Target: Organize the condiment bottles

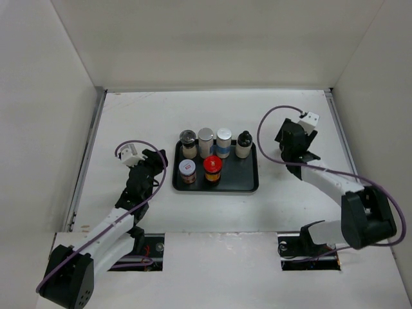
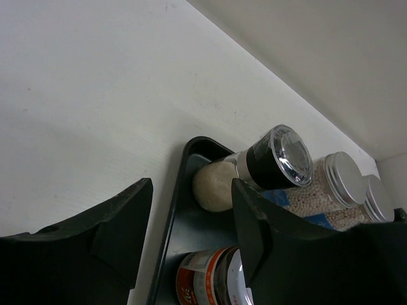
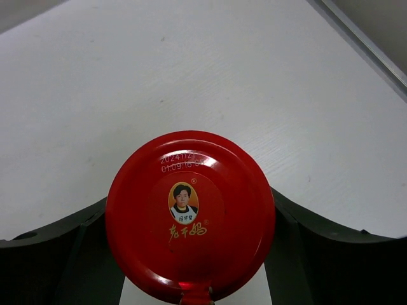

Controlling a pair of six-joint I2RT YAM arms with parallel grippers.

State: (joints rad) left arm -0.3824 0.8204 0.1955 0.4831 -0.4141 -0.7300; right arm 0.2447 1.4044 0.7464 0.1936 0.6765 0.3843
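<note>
Six condiment bottles (image 1: 206,145) in one tray (image 1: 241,175); seventh, red-capped jar (image 3: 190,213), seemingly tight in right gripper (image 3: 191,254); left gripper (image 2: 191,210) apart.

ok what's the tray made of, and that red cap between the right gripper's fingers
The tray: probably black plastic, semi-matte; soft sheen, rounded moulded rim. The red cap: glossy painted metal or plastic, unclear which; sharp highlights, printed portrait.
</note>
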